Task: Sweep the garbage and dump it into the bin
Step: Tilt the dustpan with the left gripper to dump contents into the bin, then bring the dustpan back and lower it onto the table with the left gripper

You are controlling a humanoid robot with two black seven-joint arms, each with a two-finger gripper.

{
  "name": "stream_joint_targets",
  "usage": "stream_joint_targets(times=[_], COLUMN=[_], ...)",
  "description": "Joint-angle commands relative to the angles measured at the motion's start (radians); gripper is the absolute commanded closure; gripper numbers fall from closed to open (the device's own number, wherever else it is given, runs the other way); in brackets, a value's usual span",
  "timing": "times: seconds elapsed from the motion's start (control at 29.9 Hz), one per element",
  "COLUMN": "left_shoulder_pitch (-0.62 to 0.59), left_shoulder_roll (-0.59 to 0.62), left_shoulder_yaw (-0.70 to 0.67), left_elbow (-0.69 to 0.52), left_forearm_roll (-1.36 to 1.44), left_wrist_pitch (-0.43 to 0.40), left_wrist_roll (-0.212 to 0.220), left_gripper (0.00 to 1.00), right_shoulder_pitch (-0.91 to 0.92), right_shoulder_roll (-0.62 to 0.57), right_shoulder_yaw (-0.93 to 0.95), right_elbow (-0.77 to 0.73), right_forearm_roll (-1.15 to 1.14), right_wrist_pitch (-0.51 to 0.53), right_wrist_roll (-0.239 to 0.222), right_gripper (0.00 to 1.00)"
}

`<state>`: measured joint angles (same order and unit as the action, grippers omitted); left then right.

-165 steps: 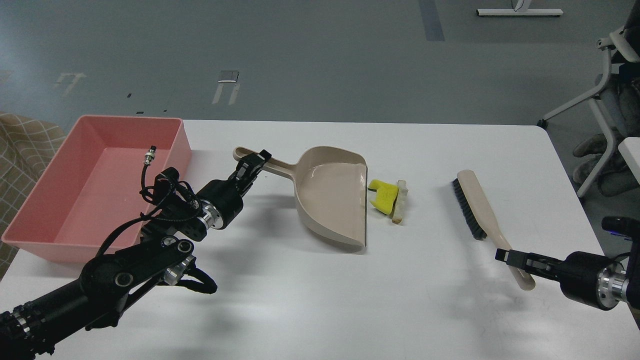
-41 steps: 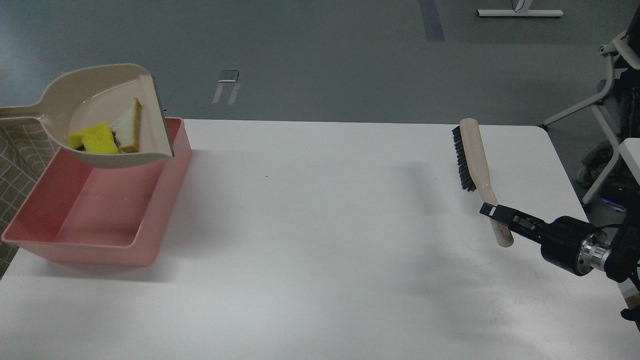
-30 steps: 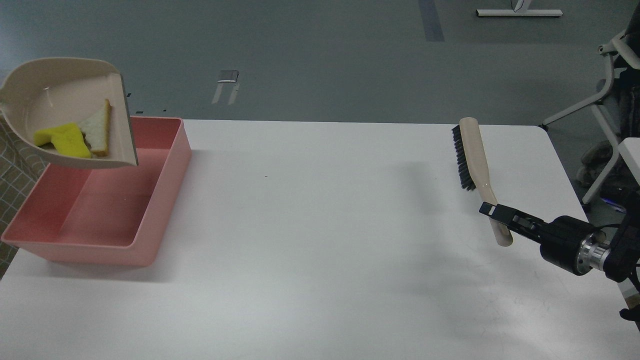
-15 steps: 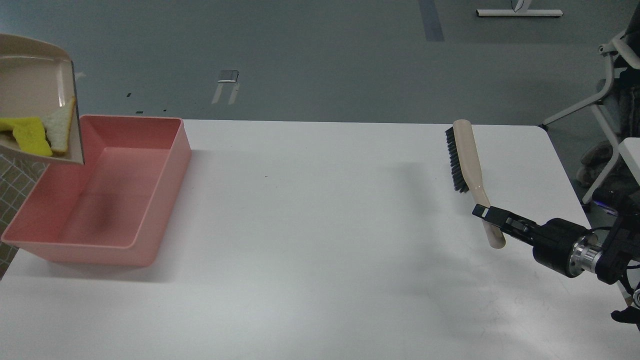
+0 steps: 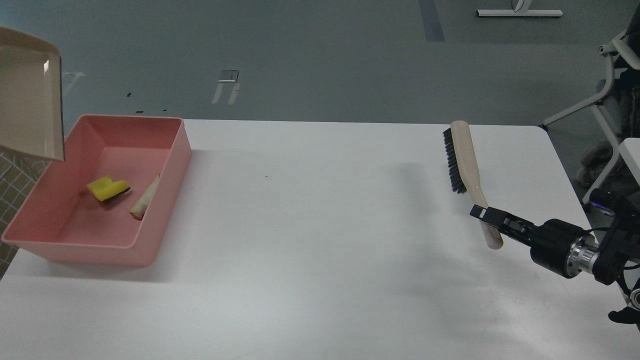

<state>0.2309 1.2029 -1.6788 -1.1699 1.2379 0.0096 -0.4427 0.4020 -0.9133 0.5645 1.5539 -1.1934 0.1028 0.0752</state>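
Note:
The salmon-pink bin (image 5: 170, 170) stands at the table's far left. The yellow notched chunk (image 5: 107, 188) and the off-white stick (image 5: 145, 197) lie on its floor. The beige dustpan (image 5: 30, 95) hangs tipped above the bin's left rim, empty, cut off by the view's left edge. My left gripper is out of view. My right gripper (image 5: 484, 216) is shut on the handle of the beige brush (image 5: 462, 155), black bristles facing left, over the table's right side.
The white table (image 5: 320, 240) spans the view. An office chair (image 5: 610, 100) stands off the table's right edge. A checked fabric (image 5: 15, 175) shows left of the bin.
The dustpan tipped further and moved left; the yellow chunk and the stick fell out of it into the bin. The brush with my right gripper drifted slightly left.

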Motion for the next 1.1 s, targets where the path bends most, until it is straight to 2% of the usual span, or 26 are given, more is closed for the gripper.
stream_joint_targets(times=[0.0, 0.13, 0.27, 0.4, 0.43, 0.5, 0.67, 0.74, 0.8, 0.84, 0.9, 1.07], left_shoulder_pitch=[-0.067, -0.165, -0.202, -0.274, -0.289, -0.346, -0.430, -0.470, -0.524, -0.524, -0.559, -0.570], left_shoulder_roll=[0.000, -0.003, -0.022, -0.179, -0.204, -0.287, -0.462, -0.519, -0.569, -0.569, -0.600, -0.703], left_shoulder_yaw=[0.001, 0.004, 0.007, 0.031, 0.042, 0.108, 0.240, 0.309, 0.431, 0.432, 0.554, 0.659], left_elbow=[0.003, -0.005, -0.030, -0.079, -0.092, -0.128, -0.151, -0.151, -0.151, -0.151, -0.151, -0.151], left_forearm_roll=[-0.110, -0.348, -0.382, -0.393, -0.393, -0.391, -0.379, -0.376, -0.365, -0.365, -0.364, -0.360], left_wrist_pitch=[-0.045, -0.144, -0.184, -0.249, -0.250, -0.249, -0.237, -0.202, -0.133, -0.132, -0.088, -0.030], left_wrist_roll=[0.033, 0.195, 0.216, 0.248, 0.263, 0.335, 0.351, 0.354, 0.361, 0.361, 0.366, 0.366], left_gripper=[1.00, 1.00, 1.00, 1.00, 1.00, 1.00, 1.00, 1.00, 1.00, 1.00, 1.00, 1.00], right_shoulder_pitch=[-0.002, -0.002, -0.008, -0.020, -0.022, -0.032, -0.049, -0.054, -0.057, -0.057, -0.061, -0.092], right_shoulder_roll=[0.001, -0.003, -0.009, -0.010, -0.012, -0.015, -0.022, -0.030, -0.047, -0.047, -0.064, -0.073], right_shoulder_yaw=[0.002, 0.003, 0.003, 0.003, 0.005, 0.005, 0.002, 0.002, 0.002, 0.002, 0.000, 0.000], right_elbow=[0.000, 0.000, -0.005, -0.008, -0.009, -0.011, -0.023, -0.028, -0.029, -0.029, -0.029, -0.029], right_forearm_roll=[0.000, 0.000, 0.000, 0.000, 0.000, 0.000, 0.000, 0.000, 0.000, 0.000, 0.000, 0.000], right_wrist_pitch=[0.000, 0.000, 0.000, 0.000, 0.000, -0.005, 0.005, 0.006, 0.006, 0.006, 0.011, 0.012], right_wrist_roll=[0.000, 0.003, 0.015, 0.017, 0.017, 0.018, 0.034, 0.035, 0.037, 0.037, 0.044, 0.052], right_gripper=[1.00, 1.00, 1.00, 1.00, 1.00, 1.00, 1.00, 1.00, 1.00, 1.00, 1.00, 1.00])
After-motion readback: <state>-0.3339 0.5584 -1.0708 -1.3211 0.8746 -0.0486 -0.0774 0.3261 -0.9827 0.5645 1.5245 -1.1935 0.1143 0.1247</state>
